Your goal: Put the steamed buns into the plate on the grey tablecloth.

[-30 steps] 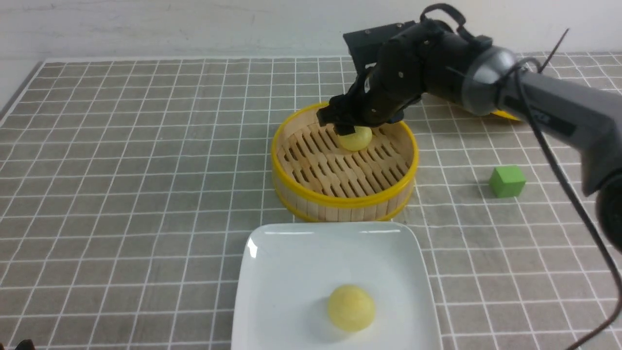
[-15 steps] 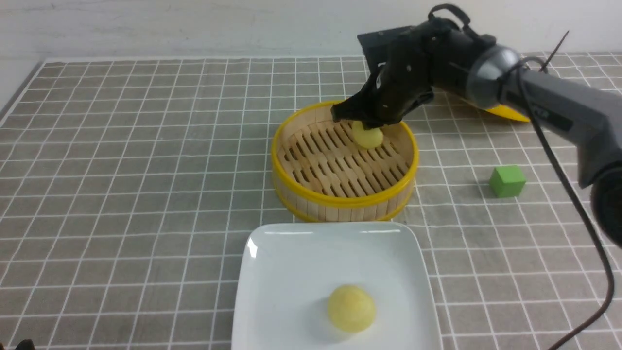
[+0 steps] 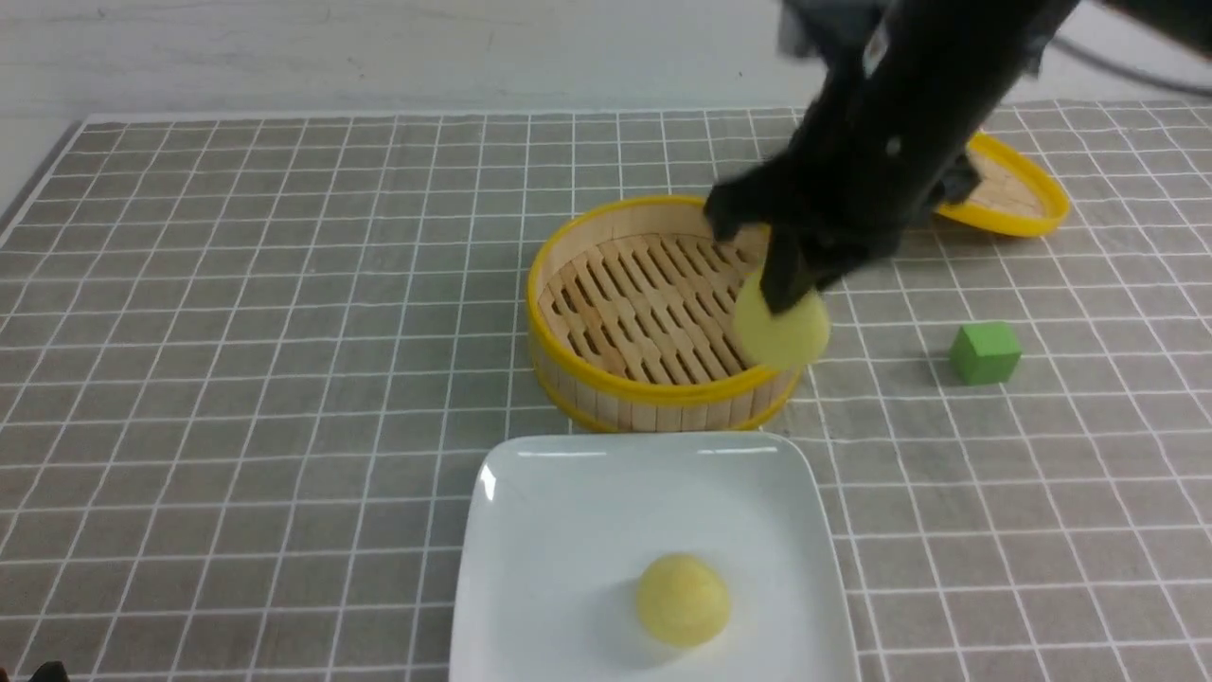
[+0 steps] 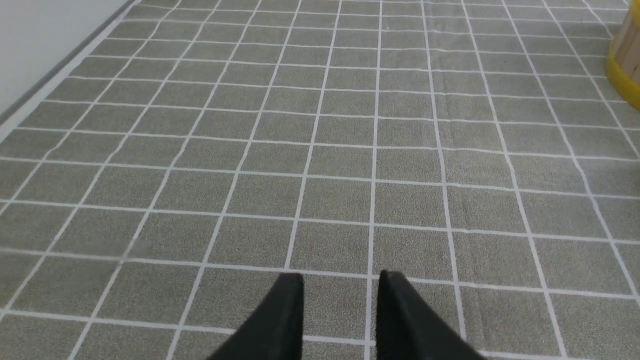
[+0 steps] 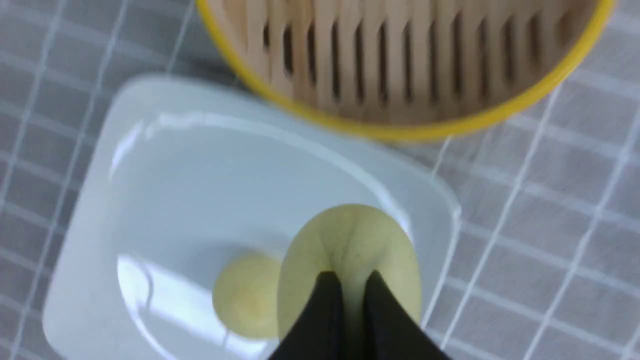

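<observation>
Our right hand [image 5: 350, 287] pinches one steamed bun [image 3: 786, 333], raised near the steamer [image 3: 606, 379]; our left hand [image 4: 340, 300] hangs parted, empty.

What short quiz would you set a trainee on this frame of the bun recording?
1. True or false: one steamed bun already lies on the plate.
2. What are the right jaws shut on? A. the green cube; B. the other steamed bun; C. the bamboo lid.
3. Fill in: the left jaws, open and holding nothing, hang over the ____.

Key: 1 true; 2 B; 3 grey tablecloth.
</observation>
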Robot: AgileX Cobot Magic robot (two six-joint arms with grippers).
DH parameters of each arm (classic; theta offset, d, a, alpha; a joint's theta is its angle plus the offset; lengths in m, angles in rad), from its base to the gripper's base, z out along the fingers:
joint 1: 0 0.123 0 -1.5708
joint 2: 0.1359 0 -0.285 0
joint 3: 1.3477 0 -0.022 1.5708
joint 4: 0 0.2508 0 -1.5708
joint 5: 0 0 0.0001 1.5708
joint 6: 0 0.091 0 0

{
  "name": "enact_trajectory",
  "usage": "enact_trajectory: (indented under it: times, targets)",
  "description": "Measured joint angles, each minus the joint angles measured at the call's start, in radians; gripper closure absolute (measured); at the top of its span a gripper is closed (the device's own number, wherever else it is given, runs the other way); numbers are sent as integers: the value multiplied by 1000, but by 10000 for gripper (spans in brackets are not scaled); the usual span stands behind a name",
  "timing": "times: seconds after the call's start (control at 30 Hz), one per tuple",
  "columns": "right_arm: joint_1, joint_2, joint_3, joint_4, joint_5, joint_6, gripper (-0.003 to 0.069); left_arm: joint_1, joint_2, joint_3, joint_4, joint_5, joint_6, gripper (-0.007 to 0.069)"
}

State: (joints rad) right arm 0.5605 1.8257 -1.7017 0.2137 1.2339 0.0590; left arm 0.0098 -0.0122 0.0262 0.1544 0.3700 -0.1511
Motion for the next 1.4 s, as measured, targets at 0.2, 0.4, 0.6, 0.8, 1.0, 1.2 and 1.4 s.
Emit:
enact_trajectory:
  times: [0.2, 0.4, 0.6, 0.8, 1.0, 1.2, 1.4]
  targets:
    - [124, 68, 249, 42, -259, -44, 623, 0, 0, 0, 0, 0, 0, 384]
    - [162, 149, 268, -26, -458, -48, 522, 0, 0, 0, 0, 0, 0, 384]
    - [162, 158, 247, -20, -407, -31, 268, 0, 0, 0, 0, 0, 0, 384]
    - [162, 103, 163, -21, -225, -25, 120, 0, 0, 0, 0, 0, 0, 384]
    - [162, 16, 103, -60, -94, -25, 141, 0, 0, 0, 0, 0, 0, 384]
    - [163, -104, 104, -126, -9, -25, 337, 0, 0, 0, 0, 0, 0, 384]
    - [163, -245, 137, -149, -1, -25, 610, 0, 0, 0, 0, 0, 0, 384]
